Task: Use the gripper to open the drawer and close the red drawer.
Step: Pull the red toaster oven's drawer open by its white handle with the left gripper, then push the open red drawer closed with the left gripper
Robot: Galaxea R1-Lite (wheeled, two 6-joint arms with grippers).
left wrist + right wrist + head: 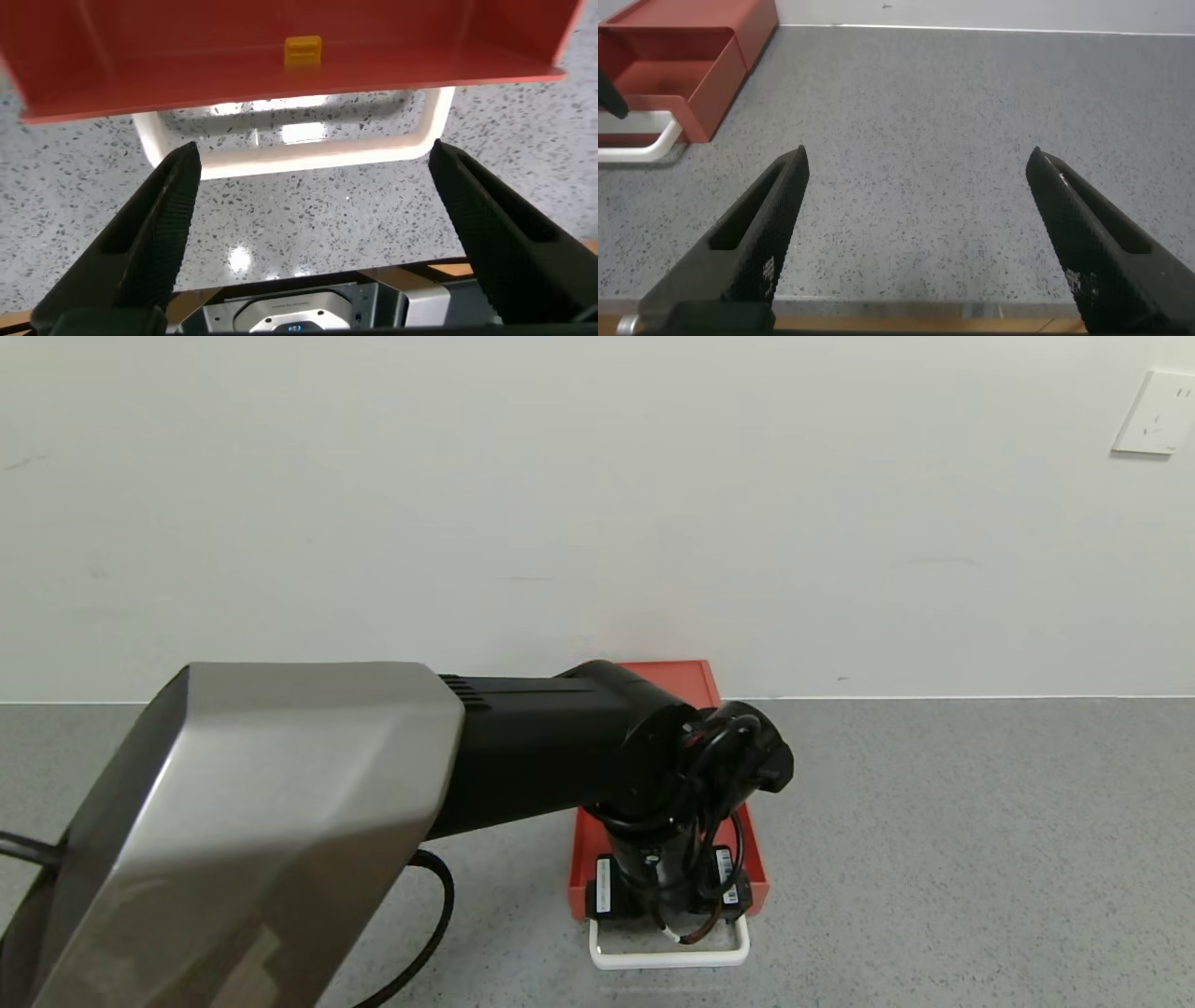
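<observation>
The red drawer (693,679) stands against the wall with its shallow tray (754,859) slid out towards me. Its white loop handle (672,958) lies in front on the table. My left gripper (667,922) points down over the tray's front edge, and the wrist hides its fingers in the head view. In the left wrist view the left gripper (313,151) is open and empty, one fingertip by each corner of the handle (308,157). The tray (187,47) holds a small yellow piece (302,50). My right gripper (917,156) is open and empty, to the right of the drawer (701,47).
The grey speckled table (934,849) stretches right of the drawer up to a white wall. A white wall socket (1156,413) is at the upper right. The left arm's silver casing (252,821) fills the lower left of the head view.
</observation>
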